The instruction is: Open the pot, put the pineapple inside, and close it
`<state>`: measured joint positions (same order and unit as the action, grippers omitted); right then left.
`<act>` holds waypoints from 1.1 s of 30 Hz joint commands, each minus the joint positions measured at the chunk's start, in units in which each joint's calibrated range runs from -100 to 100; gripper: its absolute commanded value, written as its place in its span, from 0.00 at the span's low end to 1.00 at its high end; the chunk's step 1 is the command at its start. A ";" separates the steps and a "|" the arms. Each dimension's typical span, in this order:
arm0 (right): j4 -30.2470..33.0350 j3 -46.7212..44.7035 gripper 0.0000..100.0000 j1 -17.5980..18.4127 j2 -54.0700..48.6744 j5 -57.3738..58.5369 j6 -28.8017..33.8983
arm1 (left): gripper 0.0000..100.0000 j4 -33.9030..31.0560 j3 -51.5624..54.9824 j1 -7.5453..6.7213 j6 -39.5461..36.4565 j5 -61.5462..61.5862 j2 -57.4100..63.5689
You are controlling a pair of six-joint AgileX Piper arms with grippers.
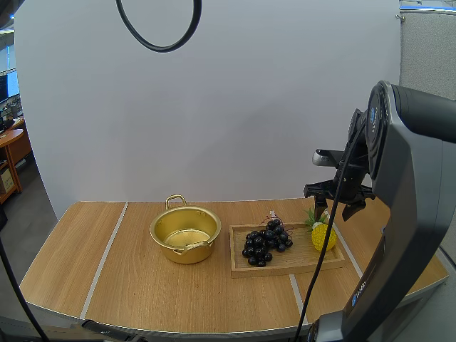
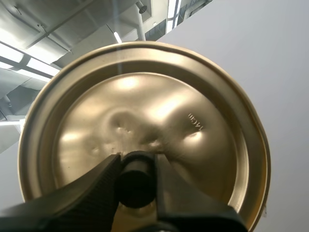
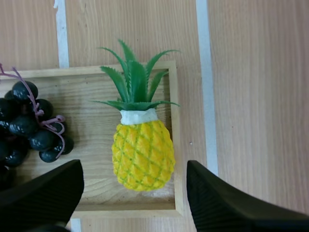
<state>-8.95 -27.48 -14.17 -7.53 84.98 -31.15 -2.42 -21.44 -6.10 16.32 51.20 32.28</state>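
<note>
Overhead, right gripper (image 3: 134, 167) hung open above pineapple (image 3: 143, 155) on wooden tray (image 3: 177, 145); left gripper (image 2: 136, 162) pinched lid (image 2: 164, 106) by its knob (image 2: 136, 186), pot (image 1: 184, 254) uncovered.

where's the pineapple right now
In the high view the pineapple lies at the right end of the tray, right of the grapes, below the open right end effector.

The wooden desk (image 1: 142, 285), crossed by pale stripes (image 1: 105, 251) running front to back, carries an open gold pot (image 1: 187, 254) near its middle and, just beside it to the right, a flat wooden tray (image 1: 299, 261) lying over one stripe.
</note>
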 commanded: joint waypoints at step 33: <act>2.02 0.43 1.00 1.11 7.21 -4.41 -2.35 | 0.00 -0.50 -0.46 0.06 -0.15 1.02 0.20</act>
<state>-7.67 -27.48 -13.10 -1.06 81.37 -32.90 -2.42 -21.44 -6.10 16.32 53.14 32.28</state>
